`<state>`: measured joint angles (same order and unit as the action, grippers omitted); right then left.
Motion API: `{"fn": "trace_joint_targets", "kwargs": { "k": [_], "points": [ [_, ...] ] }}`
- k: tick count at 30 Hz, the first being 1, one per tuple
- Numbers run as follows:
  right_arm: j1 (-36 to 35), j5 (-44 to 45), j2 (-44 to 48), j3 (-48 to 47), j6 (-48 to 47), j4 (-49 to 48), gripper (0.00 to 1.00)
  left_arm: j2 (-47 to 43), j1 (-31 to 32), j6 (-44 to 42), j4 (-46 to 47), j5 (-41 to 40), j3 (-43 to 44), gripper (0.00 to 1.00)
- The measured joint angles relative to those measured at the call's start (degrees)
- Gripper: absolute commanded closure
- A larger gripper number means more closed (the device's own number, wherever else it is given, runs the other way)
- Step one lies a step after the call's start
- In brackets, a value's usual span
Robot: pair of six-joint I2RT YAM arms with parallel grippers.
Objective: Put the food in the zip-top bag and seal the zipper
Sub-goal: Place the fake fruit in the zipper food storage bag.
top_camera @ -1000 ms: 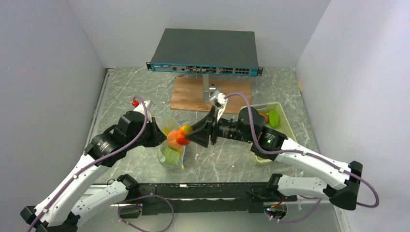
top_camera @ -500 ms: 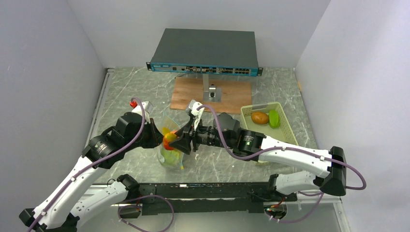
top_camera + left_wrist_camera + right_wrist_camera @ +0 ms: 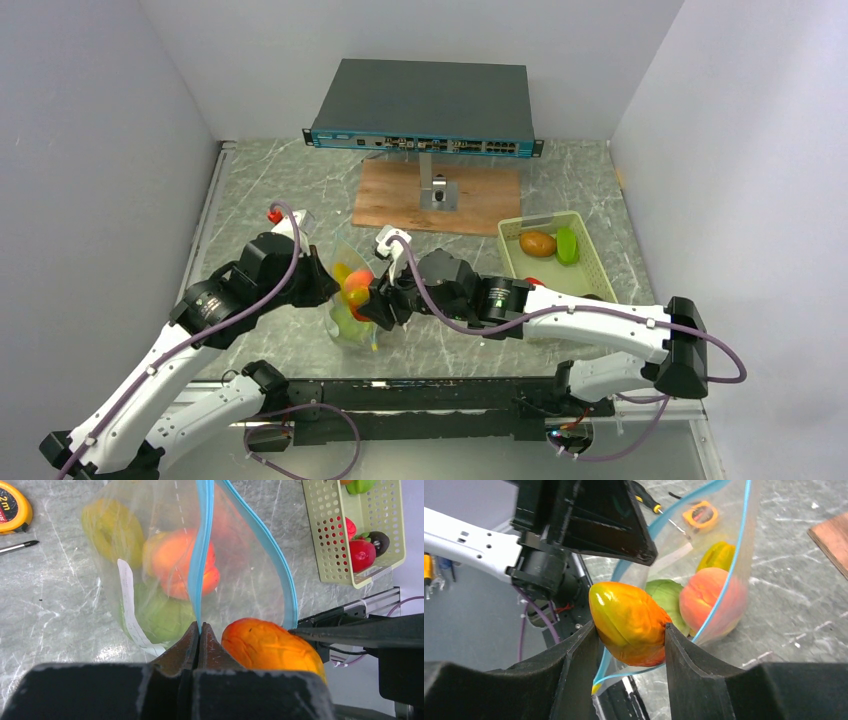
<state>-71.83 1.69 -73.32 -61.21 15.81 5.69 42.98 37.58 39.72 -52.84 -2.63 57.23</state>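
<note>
The clear zip-top bag [image 3: 350,322] stands open on the table between the arms. My left gripper [image 3: 200,630] is shut on the teal-blue zipper [image 3: 202,555] and holds one side of the mouth up. My right gripper [image 3: 631,635] is shut on an orange-yellow toy fruit [image 3: 631,622], which hangs in the bag's open mouth [image 3: 356,290]. Inside the bag lie a peach piece [image 3: 709,600], a green piece [image 3: 666,595] and a yellow piece [image 3: 719,555].
A pale green tray [image 3: 590,265] at the right holds a brown piece [image 3: 537,243], a green piece [image 3: 567,245] and red pieces [image 3: 361,554]. A yellow tape measure [image 3: 12,510] and a screwdriver lie beside the bag. A network switch [image 3: 425,105] and wood board [image 3: 400,195] stand behind.
My right gripper has moved left and down with the orange-yellow fruit, from beside the bag into its mouth. The left gripper has kept hold of the zipper.
</note>
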Motion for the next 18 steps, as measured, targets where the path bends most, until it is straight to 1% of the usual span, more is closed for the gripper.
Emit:
{"fn": "trace_joint_targets", "kwargs": {
  "k": [2, 3, 4, 5, 7, 11, 14, 18],
  "points": [
    [0.0, 1.16, -0.11, 0.0, 0.02, 1.27, 0.79, -0.02, 0.0, 0.0, -0.17, -0.22, 0.02, 1.0],
    [0.0, 1.64, -0.11, 0.0, 0.0, 1.6, 0.76, -0.04, 0.0, 0.0, -0.22, -0.24, 0.02, 1.0],
    [0.0, 2.14, -0.13, 0.0, 0.02, 1.77, 0.71, -0.04, 0.0, 0.0, -0.22, -0.26, 0.02, 1.0],
    [0.0, 2.8, -0.2, -0.02, 0.04, 1.9, 0.63, -0.09, 0.0, 0.0, -0.22, -0.26, 0.02, 1.0],
    [0.0, 3.54, -0.48, -0.07, 0.07, 2.14, 0.51, -0.17, 0.0, 0.0, -0.22, -0.26, 0.02, 1.0],
    [0.0, 4.46, -1.64, -0.81, 0.17, 3.87, 0.32, -0.42, 0.0, 0.04, -0.24, -0.28, 0.02, 1.0],
    [0.0, 4.96, -1.75, -0.9, 0.35, 4.94, 0.25, -0.42, 0.0, 0.07, -0.22, -0.28, 0.02, 1.0],
    [0.0, 5.81, -1.73, -1.33, 0.42, 5.66, 0.23, -0.5, 0.0, 0.15, -0.2, -0.26, 0.02, 1.0]
  ]
}}
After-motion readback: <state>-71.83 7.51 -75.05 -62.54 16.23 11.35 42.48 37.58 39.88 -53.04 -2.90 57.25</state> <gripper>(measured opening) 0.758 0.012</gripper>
